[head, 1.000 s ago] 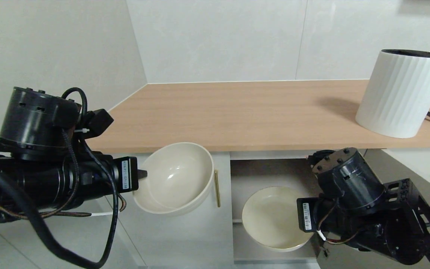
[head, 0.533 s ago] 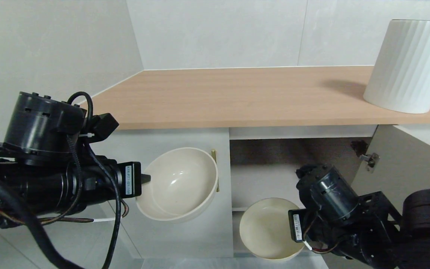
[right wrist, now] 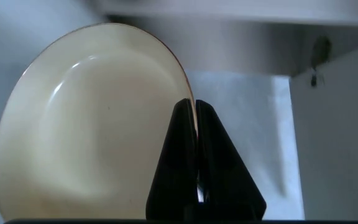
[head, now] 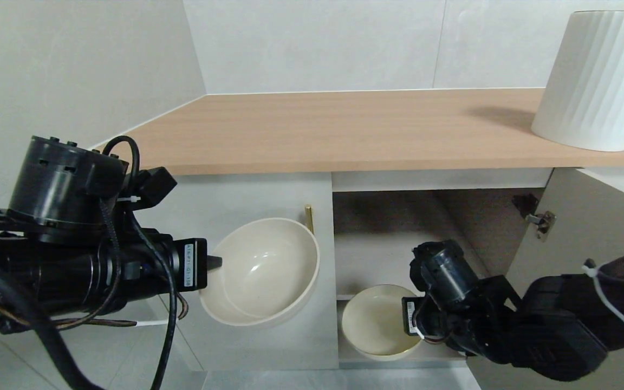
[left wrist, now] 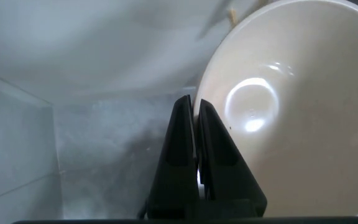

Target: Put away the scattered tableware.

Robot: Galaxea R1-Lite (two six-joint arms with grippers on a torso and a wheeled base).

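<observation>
Right pincer (head: 407, 324), clenched on the rim of the plate (head: 371, 322), holds it at the mouth of the open cabinet (head: 388, 233), low down. We judge this arm farther than our left pincer (head: 215, 262), which grips the bowl (head: 260, 271) before the closed door (head: 247, 200).

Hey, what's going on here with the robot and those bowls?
The robot is putting bowls away. Its left gripper pinches the rim of a deep cream ceramic bowl, held in front of the closed white cabinet door. Its right gripper pinches a shallower cream bowl low in front of the open cabinet compartment.
</observation>
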